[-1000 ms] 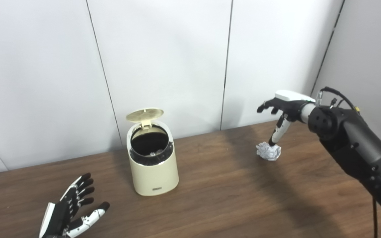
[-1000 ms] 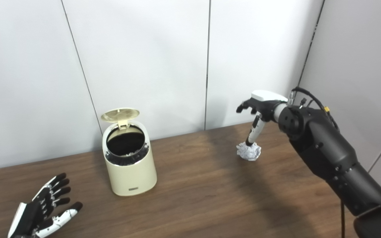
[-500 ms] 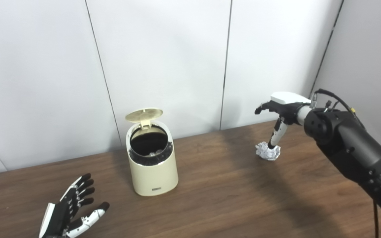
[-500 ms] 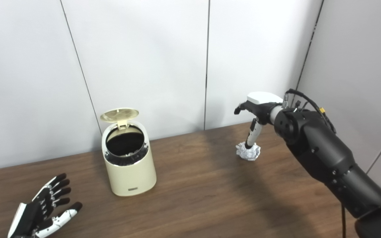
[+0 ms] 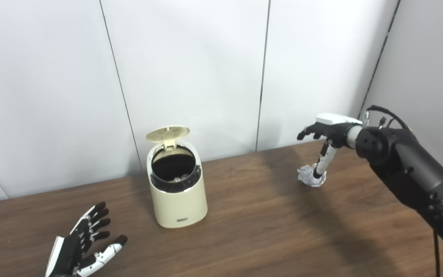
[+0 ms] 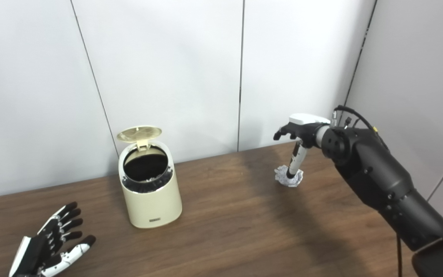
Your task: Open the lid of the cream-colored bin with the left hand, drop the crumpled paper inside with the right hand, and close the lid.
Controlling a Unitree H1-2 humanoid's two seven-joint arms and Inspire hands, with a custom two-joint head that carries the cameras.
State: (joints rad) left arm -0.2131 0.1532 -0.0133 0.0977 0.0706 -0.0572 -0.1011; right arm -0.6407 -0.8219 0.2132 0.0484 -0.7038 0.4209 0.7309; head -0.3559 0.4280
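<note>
The cream-colored bin [image 5: 177,192] stands left of the table's middle with its round lid [image 5: 168,133] tipped up and back, showing a dark inside. A crumpled white paper ball [image 5: 309,177] lies on the wood near the back right. My right hand [image 5: 324,134] hovers just above it, fingers spread, and its thumb [image 5: 321,161] reaches down onto the ball. My left hand [image 5: 81,244] rests open with its palm facing right near the front left edge, well apart from the bin.
The brown wooden table [image 5: 260,234] runs back to white wall panels [image 5: 190,69]; a grey wall [image 5: 429,65] closes the right side. Something pale lies at the bottom of the bin.
My right hand has come lower and slightly toward the far wall, its thumb now sinking onto the paper ball. The left hand, the bin and the lid are as before.
</note>
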